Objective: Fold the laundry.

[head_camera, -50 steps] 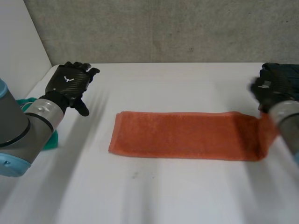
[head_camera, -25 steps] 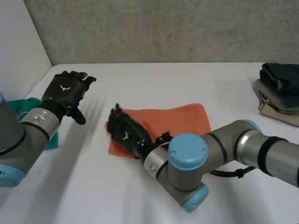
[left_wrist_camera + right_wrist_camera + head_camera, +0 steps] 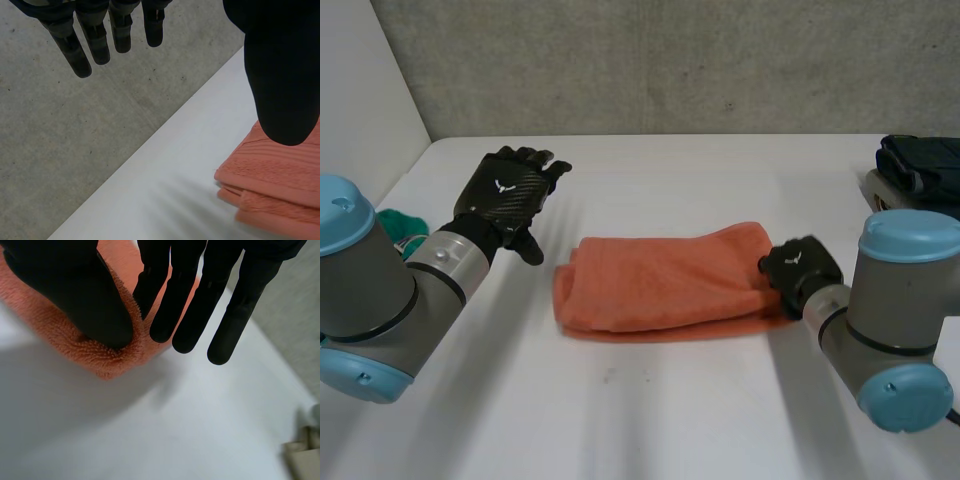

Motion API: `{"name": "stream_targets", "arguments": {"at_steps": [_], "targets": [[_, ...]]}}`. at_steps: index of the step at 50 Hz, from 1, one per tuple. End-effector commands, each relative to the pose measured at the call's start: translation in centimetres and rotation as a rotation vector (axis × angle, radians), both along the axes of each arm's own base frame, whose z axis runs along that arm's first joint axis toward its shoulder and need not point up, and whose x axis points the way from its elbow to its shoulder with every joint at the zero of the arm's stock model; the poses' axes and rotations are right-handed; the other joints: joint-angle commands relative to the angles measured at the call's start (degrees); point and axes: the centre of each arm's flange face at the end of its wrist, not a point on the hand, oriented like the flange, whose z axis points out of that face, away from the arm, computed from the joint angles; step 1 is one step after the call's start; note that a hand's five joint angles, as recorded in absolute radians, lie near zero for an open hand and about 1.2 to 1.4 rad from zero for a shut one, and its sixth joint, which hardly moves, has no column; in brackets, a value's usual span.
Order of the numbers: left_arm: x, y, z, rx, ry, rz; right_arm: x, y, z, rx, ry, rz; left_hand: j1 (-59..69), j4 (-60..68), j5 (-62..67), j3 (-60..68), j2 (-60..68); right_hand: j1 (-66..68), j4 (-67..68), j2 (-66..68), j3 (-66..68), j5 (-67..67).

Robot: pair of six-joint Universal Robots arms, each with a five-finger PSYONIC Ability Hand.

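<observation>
Left hand (image 3: 508, 192) hovers wide open, fingers straight, near the left edge of the table (image 3: 650, 420), just clear of the towel; one green cloth (image 3: 398, 222) lies at that edge beside its arm. One orange towel (image 3: 655, 282), folded double, lies at the table's middle. Right hand (image 3: 798, 268) sits at the towel's right end, its thumb nipping the fold against the nearest straight finger. To finish well, it should probably fold the right end over to the left again, edges squared, while the left hand steadies the left end. One stack of dark clothes (image 3: 925, 165) sits at the right edge. Two hands are in view.
</observation>
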Motion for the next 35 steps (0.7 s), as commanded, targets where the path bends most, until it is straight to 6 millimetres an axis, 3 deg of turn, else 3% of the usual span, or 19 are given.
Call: {"name": "stream_targets", "arguments": {"at_steps": [1,2,3,6,8,9,12,16,20,22,23,27,35], "targets": [[0.3,0.2,0.3,-0.004,0.000,0.012,3.9,0.0,3.7,-0.250,0.003,0.119,-0.7,-1.7,-2.9,-2.3,-1.9,18.4,11.5,12.2,11.9,13.8],[0.4,0.2,0.5,-0.008,0.002,0.015,6.3,1.7,4.9,-0.320,-0.020,0.206,-0.7,-1.7,-2.9,-2.3,-1.9,18.4,11.5,12.2,11.9,13.8],[0.5,0.3,0.7,-0.010,0.003,0.016,7.6,2.6,5.3,-0.346,-0.039,0.250,-0.7,-1.7,-2.9,-2.3,-1.9,18.4,11.5,12.2,11.9,13.8],[0.9,0.3,1.3,-0.023,0.008,0.029,11.4,6.5,5.1,-0.385,-0.086,0.438,-0.7,-1.7,-2.9,-2.3,-1.9,18.4,11.5,12.2,11.9,13.8],[1.5,0.2,1.3,-0.020,0.008,0.045,12.8,8.4,3.9,-0.367,-0.090,0.537,-0.7,-1.7,-2.9,-2.3,-1.9,18.4,11.5,12.2,11.9,13.8],[1.6,0.1,1.2,-0.017,0.007,0.052,13.9,10.0,2.2,-0.331,-0.082,0.633,-0.7,-1.7,-2.9,-2.3,-1.9,18.4,11.5,12.2,11.9,13.8],[2.3,-0.3,1.3,-0.016,0.011,0.073,14.7,11.3,-0.2,-0.273,-0.065,0.723,-0.7,-1.7,-2.9,-2.3,-1.9,18.4,11.5,12.2,11.9,13.8],[2.2,-0.4,1.5,0.000,0.053,0.076,15.1,10.7,-0.6,-0.243,-0.072,0.702,-0.7,-1.7,-2.9,-2.3,-1.9,-50.4,-57.3,-56.6,-56.8,-54.9],[1.9,-0.5,2.2,0.021,0.137,0.071,14.6,9.4,0.9,-0.168,-0.205,0.559,-0.7,-1.7,-2.9,-2.3,-1.9,-51.6,-58.5,-57.8,-58.1,-56.2],[1.6,-0.8,3.1,0.021,0.194,0.073,13.2,7.3,3.4,-0.099,-0.383,0.424,-0.2,-1.1,-2.3,-1.8,-1.3,-51.6,-58.5,-57.8,-58.1,-56.2],[1.4,-0.8,3.5,0.020,0.211,0.072,11.7,5.4,5.6,-0.073,-0.509,0.338,-0.2,-1.1,-2.3,-1.8,-1.3,-51.6,-58.5,-57.8,-58.1,-56.2],[-0.6,0.2,4.1,0.050,0.251,0.034,8.1,2.7,8.0,0.005,-0.669,0.194,0.7,-0.3,-1.5,-0.9,-0.5,-51.6,-58.5,-57.8,-58.1,-56.2],[-7.7,3.8,0.4,0.176,0.188,-0.085,6.1,1.4,7.8,0.113,-0.631,0.057,1.2,0.2,-1.0,-0.4,0.0,-51.6,-58.5,-57.8,-58.1,-56.2]]}}
